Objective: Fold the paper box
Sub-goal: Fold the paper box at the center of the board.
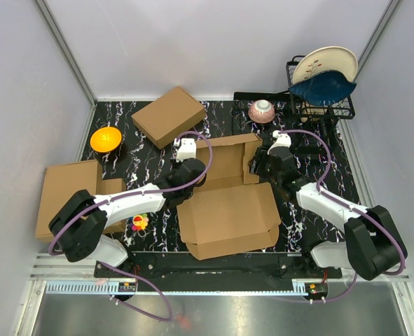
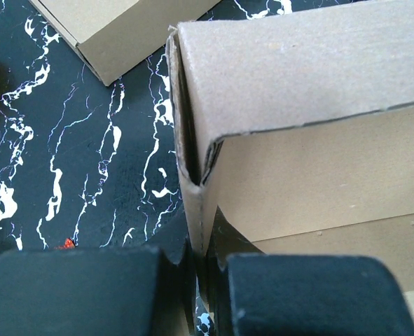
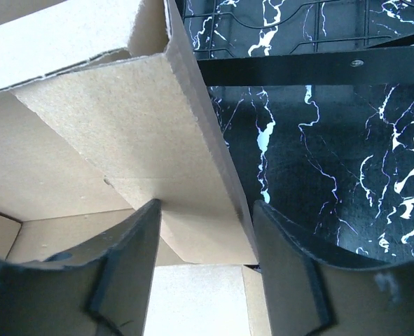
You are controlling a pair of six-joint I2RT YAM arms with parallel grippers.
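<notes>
The left gripper [image 2: 196,276] was pinched shut on the left wall of the paper box [image 1: 229,213], which lay mid-table. The right gripper [image 3: 207,231] stood partly open astride the box's right flap. The table [image 1: 133,157] was black and marbled, and the walls [image 1: 214,42] were pale.

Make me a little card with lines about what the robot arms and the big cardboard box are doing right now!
being folded: paper box, middle of the table, half folded, back walls up, front panel lying flat
left arm: left pincer shut on the box's left wall
right arm: right pincer open, one finger on each side of the box's right wall
behind the box: smaller closed cardboard box, orange bowl, dish rack with plates
far left: flat cardboard sheet
</notes>
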